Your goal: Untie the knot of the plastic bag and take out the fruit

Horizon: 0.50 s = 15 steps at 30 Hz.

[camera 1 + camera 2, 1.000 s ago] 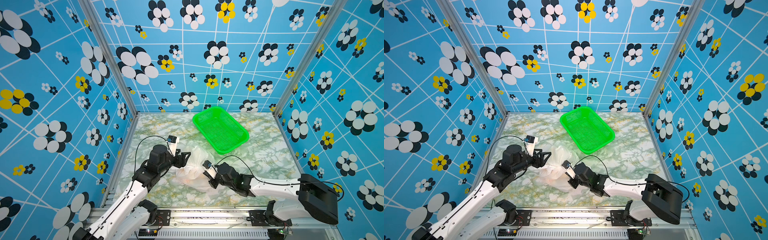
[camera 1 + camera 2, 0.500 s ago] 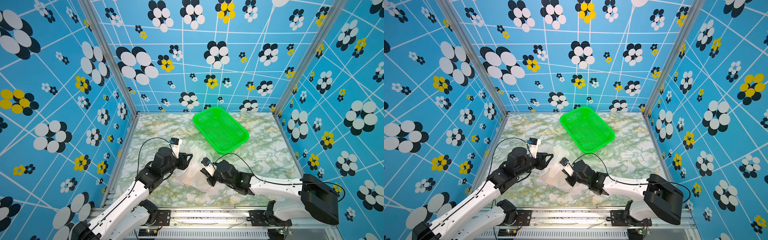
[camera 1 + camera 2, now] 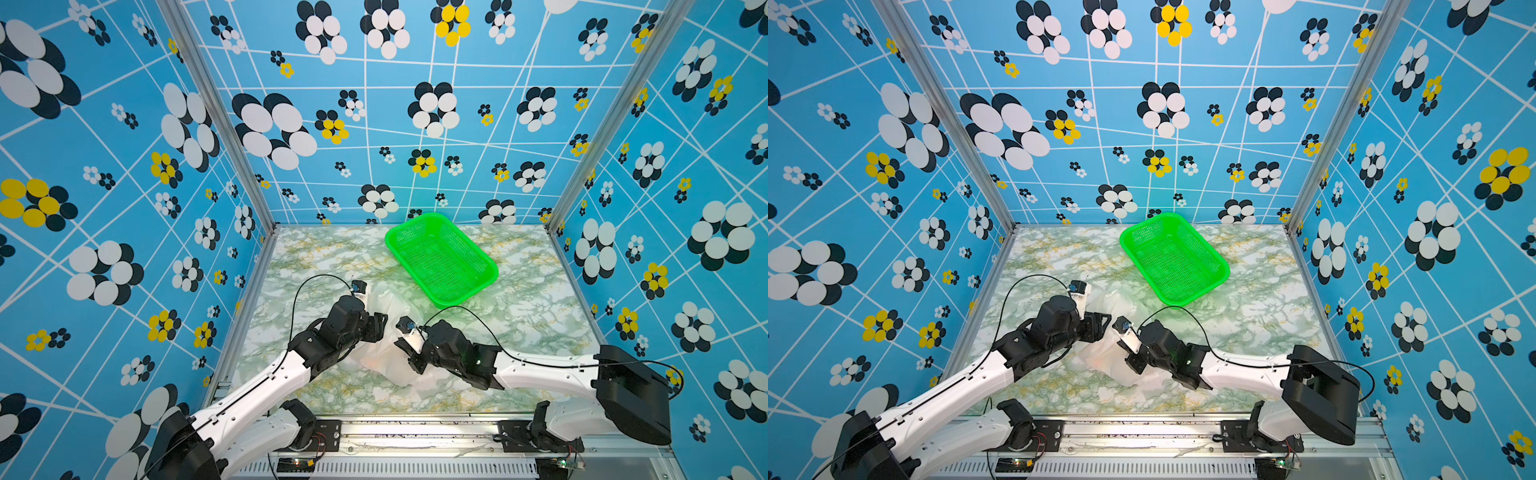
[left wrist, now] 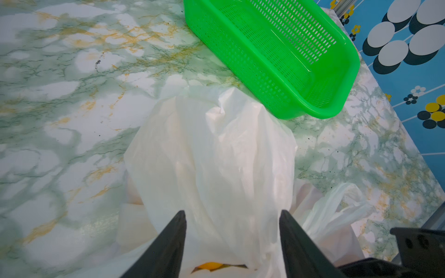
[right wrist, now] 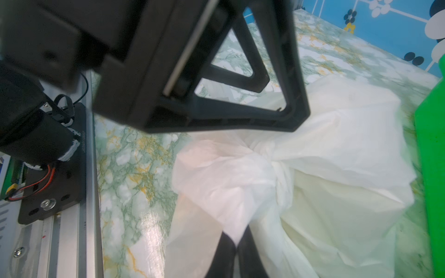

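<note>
In both top views we look steeply down from above the front rail (image 3: 415, 428) onto the whole marbled table (image 3: 528, 316), with patterned walls on three sides; the two pictures are nearly equal, shifted slightly sideways. From the left wrist we look out at close range between the fingers of the left gripper (image 4: 232, 213), over the plastic bag (image 4: 216, 156) toward the green basket (image 4: 252, 67). From the right wrist we look closer still, past the right gripper (image 5: 237, 240), across the bag to the left gripper. All four views share bag and basket.
</note>
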Each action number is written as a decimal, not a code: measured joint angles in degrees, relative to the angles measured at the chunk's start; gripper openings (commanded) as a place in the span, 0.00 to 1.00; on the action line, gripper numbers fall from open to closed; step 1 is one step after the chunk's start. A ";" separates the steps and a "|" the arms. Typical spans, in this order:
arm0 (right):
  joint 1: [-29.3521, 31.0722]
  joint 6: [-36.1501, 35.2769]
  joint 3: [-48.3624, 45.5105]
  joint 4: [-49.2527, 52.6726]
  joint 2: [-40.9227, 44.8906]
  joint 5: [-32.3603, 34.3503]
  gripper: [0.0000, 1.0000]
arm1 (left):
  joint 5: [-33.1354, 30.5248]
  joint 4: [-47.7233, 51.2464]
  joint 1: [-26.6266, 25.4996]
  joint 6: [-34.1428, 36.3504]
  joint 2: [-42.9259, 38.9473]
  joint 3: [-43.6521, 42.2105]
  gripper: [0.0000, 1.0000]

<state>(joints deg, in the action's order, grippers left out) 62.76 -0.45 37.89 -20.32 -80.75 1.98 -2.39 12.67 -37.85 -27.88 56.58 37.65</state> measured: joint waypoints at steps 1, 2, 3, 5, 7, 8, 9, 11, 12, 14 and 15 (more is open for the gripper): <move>0.11 -0.02 0.15 0.00 -0.09 -0.02 0.08 | 0.09 0.00 -0.22 0.00 0.00 0.00 0.63; 0.15 -0.02 0.35 -0.02 -0.20 -0.07 0.08 | 0.24 -0.13 -0.52 0.00 0.02 0.00 0.63; 0.24 0.00 0.57 -0.02 -0.37 -0.20 0.08 | 0.33 -0.42 -0.87 -0.02 0.02 0.00 0.64; 0.44 0.00 1.18 -0.02 -0.83 -0.24 0.08 | 0.52 -1.09 -1.66 0.00 0.63 0.04 0.63; 0.61 0.00 1.60 -0.02 -1.16 -0.33 0.08 | 0.63 -1.53 -2.14 0.00 1.81 0.22 0.61; 0.72 0.00 1.68 -0.02 -1.27 -0.48 0.08 | 0.63 -1.62 -2.34 0.00 2.60 0.39 0.58; 0.76 0.00 1.70 -0.04 -1.31 -0.59 0.08 | 0.59 -1.86 -2.36 0.02 3.23 0.50 0.54; 0.87 -0.02 1.70 -0.02 -1.31 -0.79 0.08 | 0.37 -2.14 -2.38 0.37 4.72 0.74 0.35; 0.90 0.00 1.70 -0.02 -1.31 -0.85 0.08 | 0.20 -2.36 -2.36 0.70 5.20 0.74 0.26; 0.98 0.00 1.70 -0.02 -1.31 -0.92 0.08 | -0.17 -2.43 -2.36 1.27 6.16 0.90 0.10; 0.98 0.00 1.70 -0.04 -1.31 -0.96 0.08 | -0.48 -2.38 -2.36 1.68 6.43 1.03 0.05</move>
<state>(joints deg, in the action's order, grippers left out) 63.75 -0.45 39.59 -20.36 -82.06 1.02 -2.87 10.28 -40.21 -26.20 63.00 38.68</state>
